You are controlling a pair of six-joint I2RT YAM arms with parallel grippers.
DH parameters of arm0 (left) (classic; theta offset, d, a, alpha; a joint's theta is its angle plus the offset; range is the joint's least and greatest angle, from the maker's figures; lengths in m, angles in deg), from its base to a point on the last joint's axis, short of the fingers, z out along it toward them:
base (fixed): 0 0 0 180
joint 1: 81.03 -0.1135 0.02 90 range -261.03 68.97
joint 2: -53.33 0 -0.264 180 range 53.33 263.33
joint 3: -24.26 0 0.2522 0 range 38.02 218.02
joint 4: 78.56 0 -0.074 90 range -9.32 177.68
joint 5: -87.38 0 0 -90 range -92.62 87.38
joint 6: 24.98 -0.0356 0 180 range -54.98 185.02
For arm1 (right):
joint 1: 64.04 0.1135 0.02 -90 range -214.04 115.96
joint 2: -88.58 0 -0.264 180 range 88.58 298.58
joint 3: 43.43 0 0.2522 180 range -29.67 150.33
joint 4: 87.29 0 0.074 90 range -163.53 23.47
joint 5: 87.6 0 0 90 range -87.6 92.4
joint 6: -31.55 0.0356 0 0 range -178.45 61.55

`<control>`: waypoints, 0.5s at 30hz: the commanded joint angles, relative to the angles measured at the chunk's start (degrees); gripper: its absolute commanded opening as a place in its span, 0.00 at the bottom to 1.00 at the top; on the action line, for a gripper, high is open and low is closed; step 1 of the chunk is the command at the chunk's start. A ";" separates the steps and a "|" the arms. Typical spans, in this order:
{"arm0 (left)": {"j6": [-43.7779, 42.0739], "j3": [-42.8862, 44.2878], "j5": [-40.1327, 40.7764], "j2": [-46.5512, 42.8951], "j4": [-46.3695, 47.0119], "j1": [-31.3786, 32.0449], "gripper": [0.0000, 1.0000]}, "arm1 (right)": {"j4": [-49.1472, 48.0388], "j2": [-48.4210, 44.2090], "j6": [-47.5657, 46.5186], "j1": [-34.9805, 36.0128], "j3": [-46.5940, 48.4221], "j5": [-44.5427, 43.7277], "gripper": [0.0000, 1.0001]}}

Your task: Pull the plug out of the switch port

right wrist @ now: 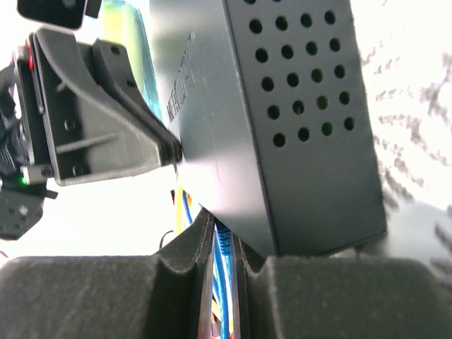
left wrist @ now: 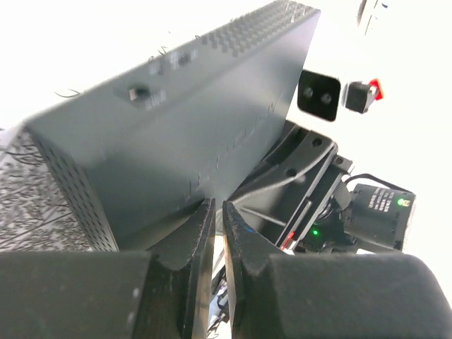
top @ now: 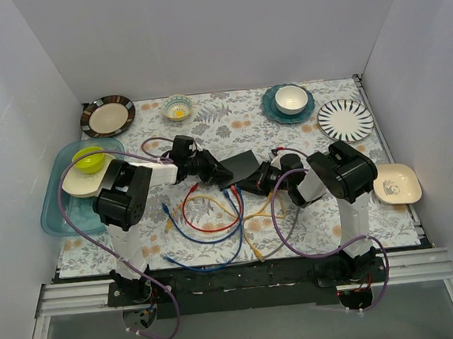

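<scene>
The switch (right wrist: pixel 282 106) is smooth matte black, its side perforated. The tablecloth (top: pixel 238 125) looks like printed cloth. The cables (top: pixel 208 230) have smooth plastic sheaths.

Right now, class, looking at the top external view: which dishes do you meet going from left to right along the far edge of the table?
Dark-rimmed plate → small bowl with a yellow inside → white bowl on a teal plate → black-and-white striped plate.
</scene>
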 commanded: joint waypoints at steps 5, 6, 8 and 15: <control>-1.66 -0.64 0.66 -1.19 -0.16 -0.81 0.10 | 7.63 0.21 -2.88 0.55 -2.79 2.42 0.01; -1.66 -1.17 0.04 -2.15 0.64 -0.81 0.10 | 7.37 0.39 -2.61 0.55 -2.62 2.33 0.01; -3.50 -3.10 -0.06 -5.40 0.48 -0.11 0.10 | 6.58 1.18 -1.74 0.46 -1.83 2.06 0.01; -13.78 -8.64 12.94 -14.81 -5.77 4.72 0.09 | 6.93 2.33 -1.11 0.38 1.51 1.80 0.01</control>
